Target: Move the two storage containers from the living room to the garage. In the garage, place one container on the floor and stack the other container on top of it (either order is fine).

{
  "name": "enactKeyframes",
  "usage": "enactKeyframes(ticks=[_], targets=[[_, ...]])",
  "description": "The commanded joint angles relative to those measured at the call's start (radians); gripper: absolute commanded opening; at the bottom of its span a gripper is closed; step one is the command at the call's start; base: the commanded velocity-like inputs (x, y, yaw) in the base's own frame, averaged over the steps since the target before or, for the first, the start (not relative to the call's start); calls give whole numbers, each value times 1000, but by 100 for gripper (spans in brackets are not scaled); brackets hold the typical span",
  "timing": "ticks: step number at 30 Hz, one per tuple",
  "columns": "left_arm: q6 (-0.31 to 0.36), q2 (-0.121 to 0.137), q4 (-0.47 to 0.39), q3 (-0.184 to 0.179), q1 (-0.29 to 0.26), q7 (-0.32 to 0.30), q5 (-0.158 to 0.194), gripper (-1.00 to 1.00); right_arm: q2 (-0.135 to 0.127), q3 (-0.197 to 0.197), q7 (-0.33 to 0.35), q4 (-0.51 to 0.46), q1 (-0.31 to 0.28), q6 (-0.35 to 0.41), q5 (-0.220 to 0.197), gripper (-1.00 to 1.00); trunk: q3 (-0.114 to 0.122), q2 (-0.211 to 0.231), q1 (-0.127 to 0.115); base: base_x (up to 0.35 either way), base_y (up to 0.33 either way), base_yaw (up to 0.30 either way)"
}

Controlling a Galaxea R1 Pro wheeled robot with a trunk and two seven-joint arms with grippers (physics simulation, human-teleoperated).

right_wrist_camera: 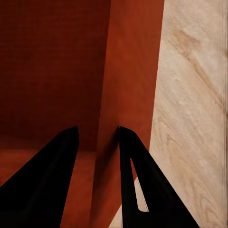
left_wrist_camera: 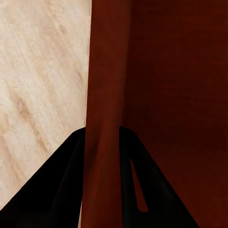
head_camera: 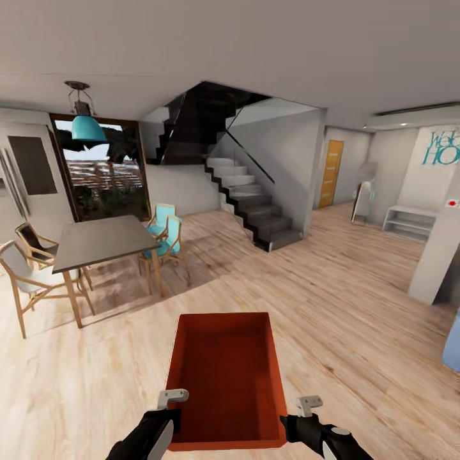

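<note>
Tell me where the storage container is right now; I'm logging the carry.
In the head view the storage container sits low and centre, carried above the wood plank floor between the left gripper and right gripper, each clamping a side wall.

The storage container [head_camera: 227, 377] looks like matte orange-red plastic, thin smooth walls with a faint grid texture on the inside. Gripper fingers [right_wrist_camera: 142, 190] are plain black, no shine. Floor [head_camera: 358, 306] is light wood plank, satin finish with visible grain. Dining table [head_camera: 102, 241] has a flat grey matte top on wooden legs. Stairs [head_camera: 252, 204] look like black and dark grey.
</note>
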Motion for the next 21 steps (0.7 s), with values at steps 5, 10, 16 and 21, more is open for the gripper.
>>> enactKeyframes(ticks=[5, 10, 16, 21], targets=[[-44, 39, -5, -3, 0, -22, 19, -100, -2, -5, 13, 1, 0, 8, -3, -100, 0, -1, 1, 325, 0, -274], [-44, 39, -5, -3, 0, -22, 18, -100, -2, -5, 13, 1, 0, 8, -3, -100, 0, -1, 1, 325, 0, -274], [-44, 39, -5, -3, 0, -22, 18, -100, -2, -5, 13, 1, 0, 8, -3, -100, 0, -1, 1, 325, 0, -274], [-44, 39, -5, -3, 0, -22, 18, -100, -2, -5, 13, 1, 0, 8, -3, -100, 0, -1, 1, 325, 0, -274]])
